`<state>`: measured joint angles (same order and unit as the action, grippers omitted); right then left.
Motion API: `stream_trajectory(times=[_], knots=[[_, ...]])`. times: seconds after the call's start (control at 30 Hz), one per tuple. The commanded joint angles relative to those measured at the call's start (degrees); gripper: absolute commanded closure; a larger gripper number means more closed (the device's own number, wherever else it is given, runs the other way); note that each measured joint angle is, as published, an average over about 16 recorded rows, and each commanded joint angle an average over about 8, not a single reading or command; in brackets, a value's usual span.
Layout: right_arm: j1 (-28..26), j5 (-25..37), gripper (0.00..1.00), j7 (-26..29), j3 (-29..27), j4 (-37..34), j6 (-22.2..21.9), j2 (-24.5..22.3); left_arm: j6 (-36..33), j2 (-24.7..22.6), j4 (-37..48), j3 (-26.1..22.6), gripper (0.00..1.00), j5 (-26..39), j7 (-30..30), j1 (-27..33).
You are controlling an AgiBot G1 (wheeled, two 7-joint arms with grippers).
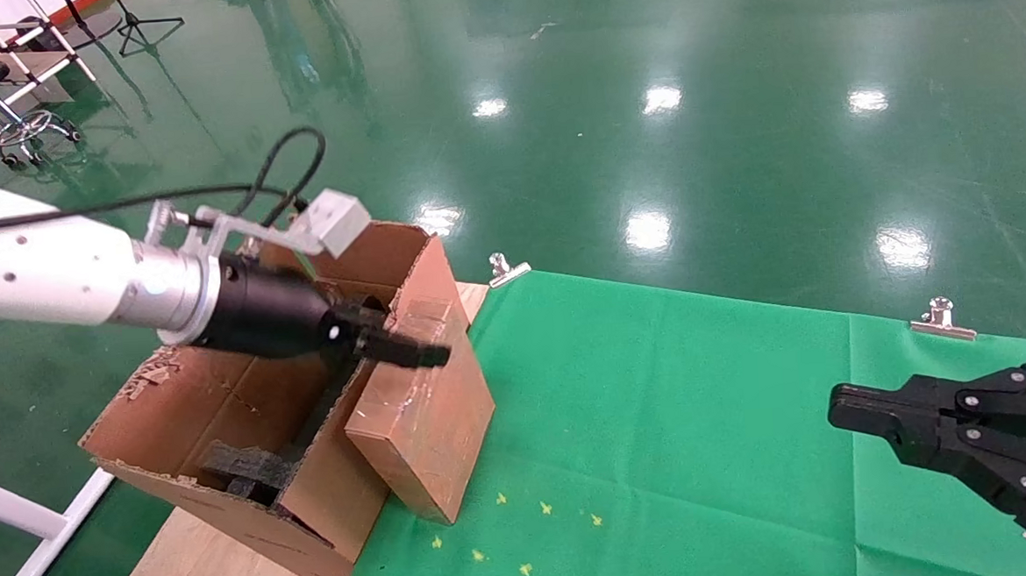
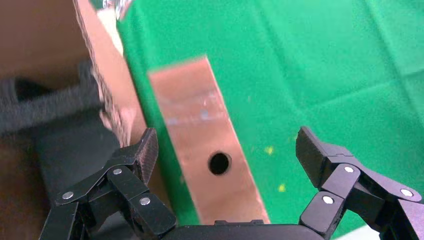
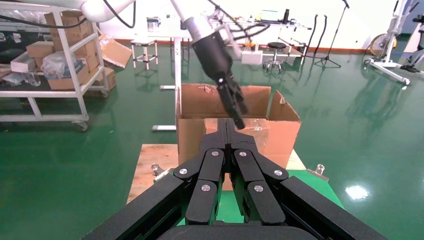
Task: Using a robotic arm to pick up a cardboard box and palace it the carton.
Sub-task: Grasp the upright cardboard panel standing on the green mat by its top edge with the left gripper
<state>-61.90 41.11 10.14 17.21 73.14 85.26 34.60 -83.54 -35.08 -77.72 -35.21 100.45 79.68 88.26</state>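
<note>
The small reddish-brown cardboard box (image 1: pixel 423 416) stands on edge on the green cloth, beside the large torn-flapped carton (image 1: pixel 186 410). The white robotic arm's left gripper (image 1: pixel 433 355) hovers just over the box's upper edge. In the left wrist view this gripper (image 2: pixel 227 145) is open wide, its fingers on either side of the box's narrow face (image 2: pixel 200 115), which has a round hole, and not touching it. One finger (image 2: pixel 145 150) hangs by the carton wall (image 2: pixel 107 75). Black foam (image 2: pixel 45 107) lies inside the carton. The right gripper (image 1: pixel 836 411) is shut, parked at the right.
The carton sits on a wooden board (image 1: pixel 203 568) left of the green cloth (image 1: pixel 704 418). Metal clips (image 1: pixel 508 269) (image 1: pixel 942 316) hold the cloth's far edge. Small yellow marks (image 1: pixel 526 533) dot the cloth near the box. Shelves (image 3: pixel 60 65) stand far behind.
</note>
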Motion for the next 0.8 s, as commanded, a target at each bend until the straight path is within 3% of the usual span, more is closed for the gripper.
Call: stream_trajectory(times=[0.03, 0.8], knots=[[0.00, 0.00, 1.00, 0.00, 0.01, 0.00, 0.00, 0.00, 0.70, 0.01, -0.01, 0.67, 0.00, -1.13, 0.04, 0.16], [-0.01, -0.04, 1.00, -0.03, 0.07, 0.00, -0.03, -0.03, 1.64, -1.60, -0.23, -2.44, 0.00, 2.84, -3.14, -2.58]])
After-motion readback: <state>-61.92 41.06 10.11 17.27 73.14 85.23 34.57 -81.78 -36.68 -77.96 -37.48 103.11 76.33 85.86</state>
